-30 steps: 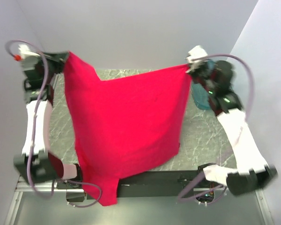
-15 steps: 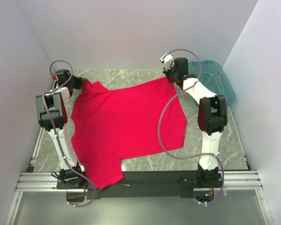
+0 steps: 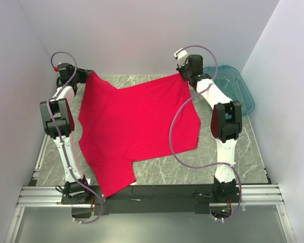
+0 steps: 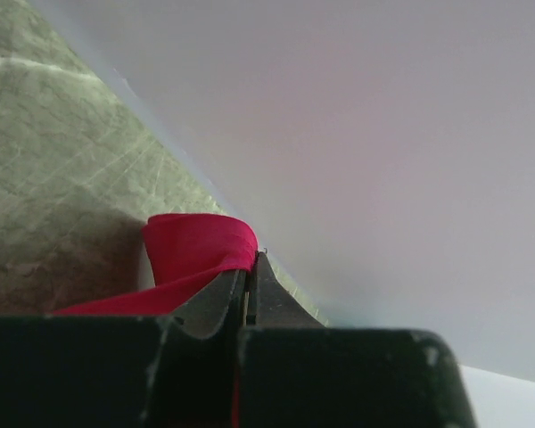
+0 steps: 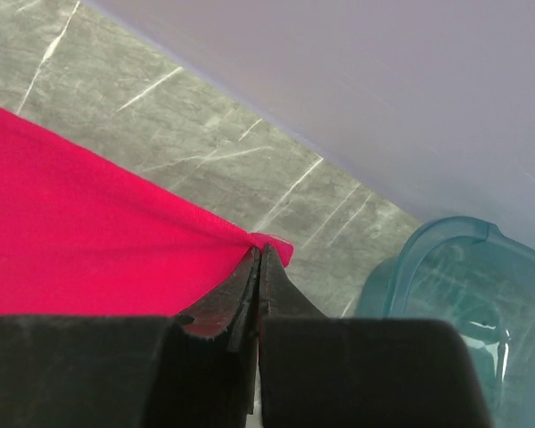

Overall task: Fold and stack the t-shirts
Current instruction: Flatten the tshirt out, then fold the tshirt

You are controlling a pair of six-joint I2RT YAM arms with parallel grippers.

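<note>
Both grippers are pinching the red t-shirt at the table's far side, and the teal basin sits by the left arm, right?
No: the top view shows the teal basin beside the right arm. The left gripper and right gripper do pinch the red t-shirt.

Grey-green marbled bench (image 3: 162,169). Spread over left and middle of it: red t-shirt (image 3: 137,121), mostly flat, one sleeve trailing past near edge onto black rail (image 3: 162,192). Far corners seemingly lifted clear of the stone, though hard to judge from above. In far right corner: translucent teal basin (image 3: 238,86), near the cloth but not touching. Bare stone along right side.
</note>
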